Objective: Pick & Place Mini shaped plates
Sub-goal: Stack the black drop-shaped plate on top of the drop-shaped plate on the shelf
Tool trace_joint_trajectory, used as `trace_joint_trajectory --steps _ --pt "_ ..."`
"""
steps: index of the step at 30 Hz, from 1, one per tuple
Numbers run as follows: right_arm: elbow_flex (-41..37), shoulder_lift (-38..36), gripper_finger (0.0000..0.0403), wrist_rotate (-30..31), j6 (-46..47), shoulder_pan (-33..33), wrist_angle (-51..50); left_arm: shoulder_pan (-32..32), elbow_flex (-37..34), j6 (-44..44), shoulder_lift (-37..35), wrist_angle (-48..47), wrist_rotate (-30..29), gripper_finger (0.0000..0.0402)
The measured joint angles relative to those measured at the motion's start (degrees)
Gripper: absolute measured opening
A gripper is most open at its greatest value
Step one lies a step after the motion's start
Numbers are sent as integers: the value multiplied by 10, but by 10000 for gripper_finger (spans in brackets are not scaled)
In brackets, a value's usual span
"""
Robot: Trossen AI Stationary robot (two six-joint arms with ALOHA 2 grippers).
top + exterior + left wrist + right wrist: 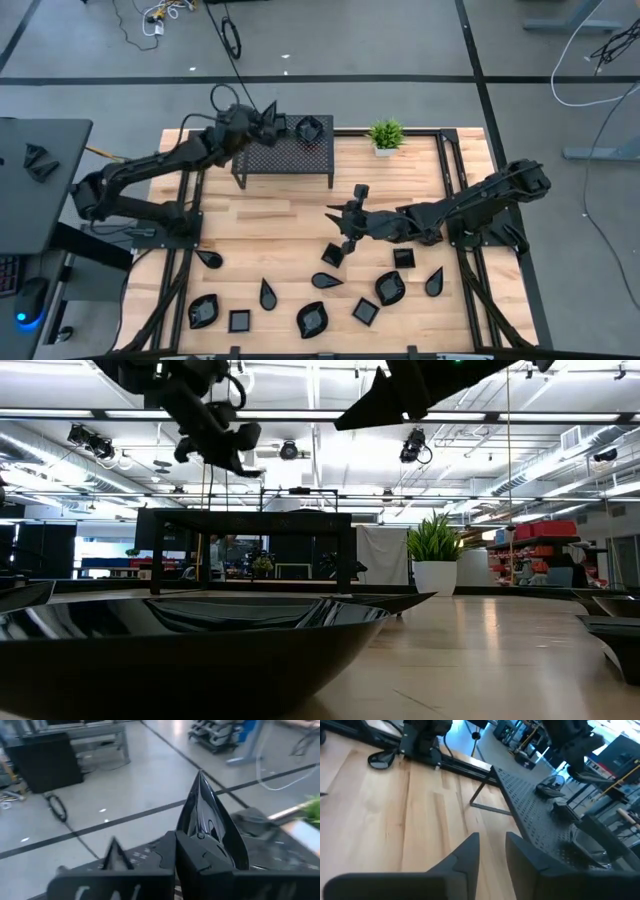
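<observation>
My left gripper (262,120) is over the far left part of the black mesh rack (285,158), shut on a glossy black teardrop plate (207,815). In the low view it hangs above the rack's top (215,435). Another black plate (310,128) lies on the rack's far right corner. Several mini plates, such as a square one (335,253) and a teardrop one (268,293), lie flat on the wooden table's near half. My right gripper (345,215) is mid-table, near the rack's near right leg, open and empty (492,850). My left gripper holds the teardrop plate by its wide end (200,837), pinched between the two fingers. The plate's pointed tip (200,774) sticks out beyond the fingertips. The plate is lifted clear above the rack. The fingers themselves hide the exact place of contact.
A small green potted plant (386,135) stands at the far edge, right of the rack. A large black dish (180,630) lies close in front of the low camera. Bare wood lies between the rack and the plates (270,220).
</observation>
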Motion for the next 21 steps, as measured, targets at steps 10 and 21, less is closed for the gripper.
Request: trace_joint_trajectory --steps 10,21 --pt "0 0 75 0 37 -2 3 86 0 -46 15 -101 -17 4" --pt "0 0 60 -2 37 -3 4 126 0 -50 46 -85 20 5"
